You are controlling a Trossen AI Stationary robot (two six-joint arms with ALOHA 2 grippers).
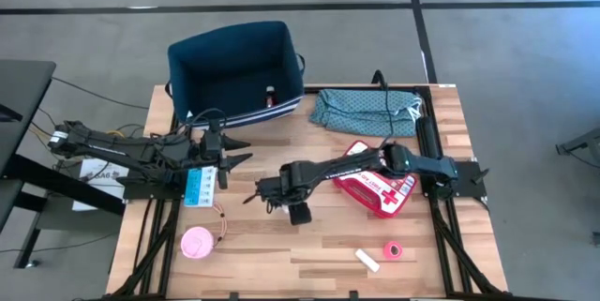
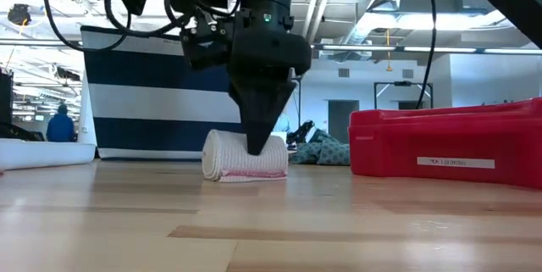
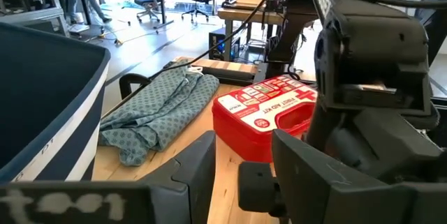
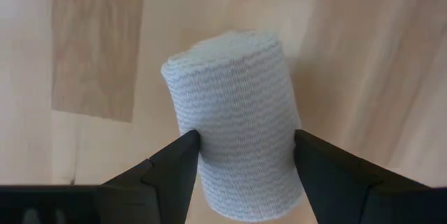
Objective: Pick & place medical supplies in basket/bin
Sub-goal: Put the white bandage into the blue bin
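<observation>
A white rolled bandage [image 2: 233, 160] with a pink stripe lies on its side on the table, near the table's middle. My right gripper [image 1: 267, 191] points down onto it [image 2: 258, 141], one finger on each side of the roll [image 4: 234, 98]. My left gripper [image 1: 242, 151] hovers open near the table's left, just in front of the navy bin [image 1: 234, 71], and holds nothing. The red first-aid pouch [image 1: 380, 188] lies under my right arm. The light-blue box [image 1: 197, 187] and pink tub [image 1: 198, 243] lie near the table's left side. My right gripper pinches the bandage roll between its two fingers, which sit on the roll's curved sides [image 4: 209, 147], a little off its middle. The fingers [image 4: 178, 161] come from above, pointing down, across the roll. The roll lies on its side, resting on the table [image 2: 246, 174].
A teal patterned cloth [image 1: 366, 112] lies at the far right, next to the bin. A pink tape roll [image 1: 393, 249] and a white tube [image 1: 367, 260] lie near the near edge. A small item [image 1: 269, 95] sits inside the bin. Bare wood shows at the near middle.
</observation>
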